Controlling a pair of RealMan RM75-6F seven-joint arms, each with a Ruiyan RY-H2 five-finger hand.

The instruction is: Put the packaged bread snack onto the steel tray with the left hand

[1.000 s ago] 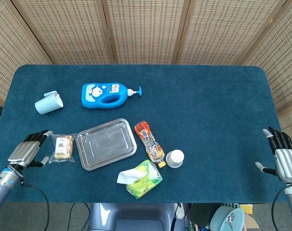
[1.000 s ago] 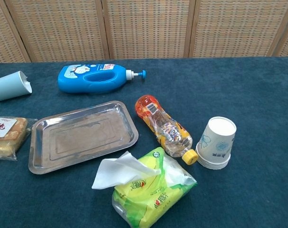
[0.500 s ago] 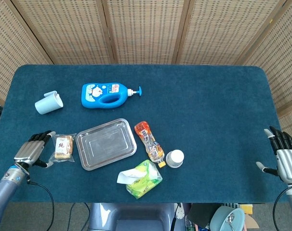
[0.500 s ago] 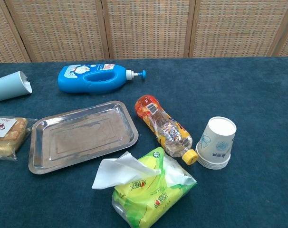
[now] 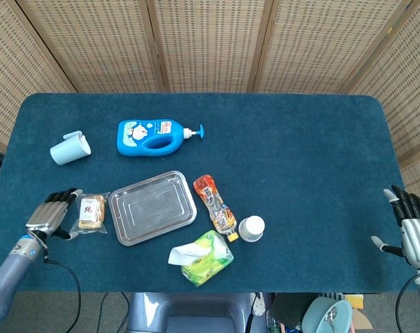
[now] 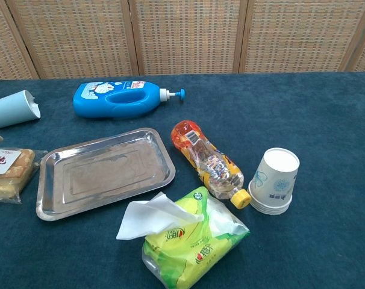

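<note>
Lab-like tabletop (image 5: 300, 173), wicker screens (image 5: 210, 41)

— Where is the bread snack (image 5: 91, 213)?
— Flat on the table in its clear wrapper, just left of the tray (image 5: 153, 207) — shiny steel, rectangular, nothing in it.

The desk (image 5: 300, 152) is dark blue. The tray (image 5: 152, 207) is shiny silver steel. The soap bottle (image 5: 152, 136) is bright blue, the mug (image 5: 70, 148) pale blue. The tissue pack (image 6: 191, 244) is yellow-green. The bread snack (image 5: 91, 212) is brown in clear wrap, with a white label.
</note>
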